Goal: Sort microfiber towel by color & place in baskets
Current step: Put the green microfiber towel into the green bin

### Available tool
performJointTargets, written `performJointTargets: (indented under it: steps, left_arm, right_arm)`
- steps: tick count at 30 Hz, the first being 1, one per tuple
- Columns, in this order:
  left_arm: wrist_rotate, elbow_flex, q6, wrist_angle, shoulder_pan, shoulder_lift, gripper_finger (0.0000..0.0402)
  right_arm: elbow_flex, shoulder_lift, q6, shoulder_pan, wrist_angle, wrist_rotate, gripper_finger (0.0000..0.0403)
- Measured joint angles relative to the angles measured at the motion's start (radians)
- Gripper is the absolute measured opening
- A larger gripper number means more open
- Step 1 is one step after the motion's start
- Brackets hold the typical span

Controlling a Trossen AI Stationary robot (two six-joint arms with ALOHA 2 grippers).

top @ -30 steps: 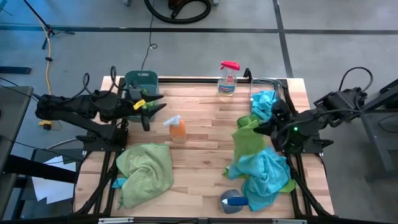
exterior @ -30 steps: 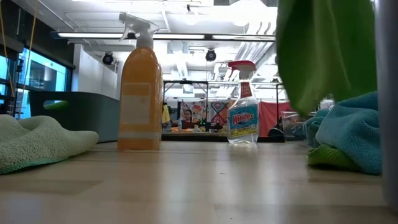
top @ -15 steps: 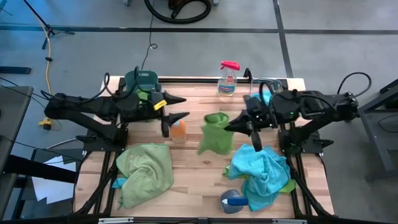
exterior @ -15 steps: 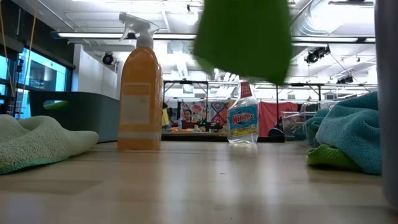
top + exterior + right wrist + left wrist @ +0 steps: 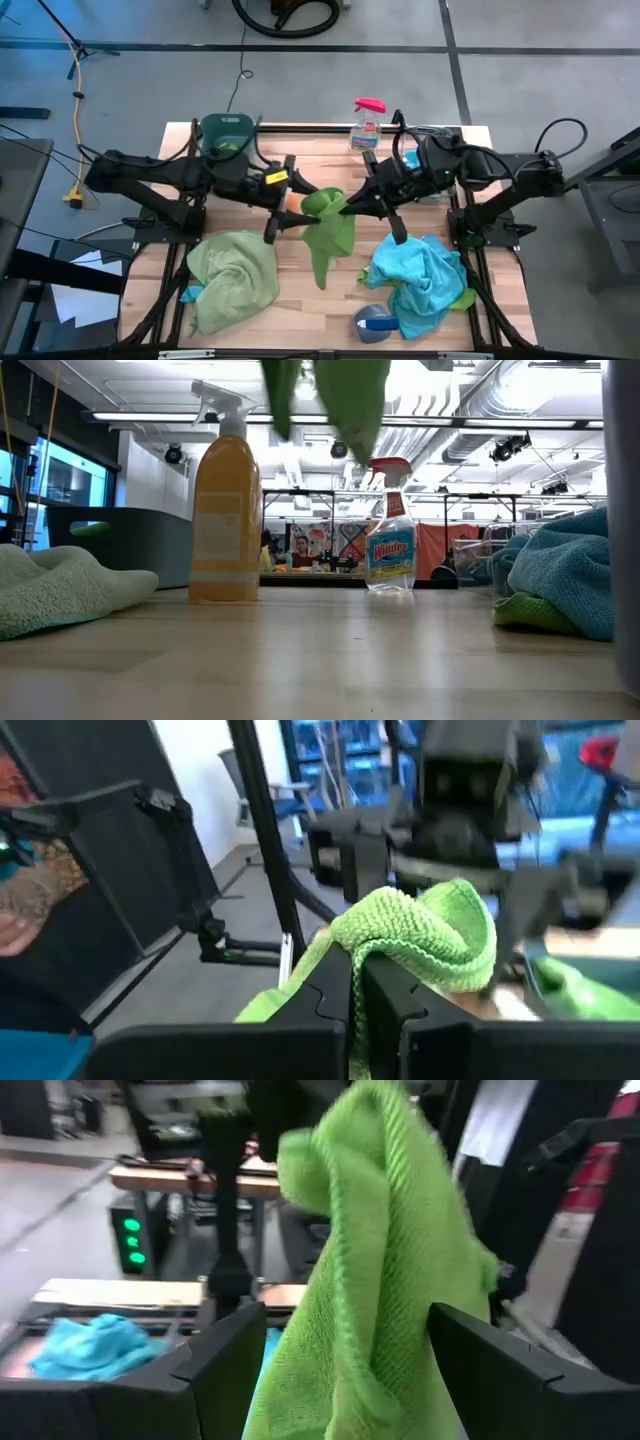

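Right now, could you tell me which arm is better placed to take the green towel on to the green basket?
Left. Its open fingers already flank the green towel that the right gripper holds up pinched, and the green basket sits at the table's back on the left arm's side.

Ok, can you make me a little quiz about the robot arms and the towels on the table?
1. True or false: the right gripper is pinched shut on the green towel.
2. Which spray bottle stands at the table's far edge? A) orange one B) clear one with a red top C) none
3. Fill in: the left gripper has its fingers ____ on either side of the towel.

Key: 1 true. 2 B. 3 open; the left wrist view shows the towel hanging between its spread fingers, so it looks like a hand-over in mid-air.
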Motion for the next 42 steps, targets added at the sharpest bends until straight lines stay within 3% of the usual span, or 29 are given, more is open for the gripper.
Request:
performJointTargets:
  steps: [9, 21, 25, 31, 39, 42]
  left_arm:
    - [0.142, 0.000, -0.030, 0.174, 0.014, 0.094, 0.0268]
    - [0.130, 0.000, 0.015, 0.266, 0.015, 0.166, 0.0256]
    - [0.119, 0.000, 0.016, 0.258, 0.021, 0.166, 0.0194]
    - [0.129, 0.000, -0.010, 0.209, 0.042, 0.159, 0.0020]
    - [0.128, -0.001, -0.025, 0.121, 0.068, 0.136, 0.0004]
    - [0.049, -0.001, 0.010, 0.006, 0.077, 0.088, 0.0002]
  right_arm:
    - [0.001, 0.021, -0.036, -0.037, 0.055, -0.005, 0.0000]
    - [0.001, 0.021, -0.063, -0.042, 0.088, -0.004, 0.0000]
    - [0.001, 0.020, -0.061, -0.042, 0.087, -0.003, 0.0008]
    - [0.001, 0.018, -0.048, -0.042, 0.084, -0.003, 0.0023]
    - [0.001, 0.005, 0.013, -0.042, 0.018, 0.055, 0.0062]
    - [0.001, -0.028, 0.021, -0.042, -0.057, 0.095, 0.0091]
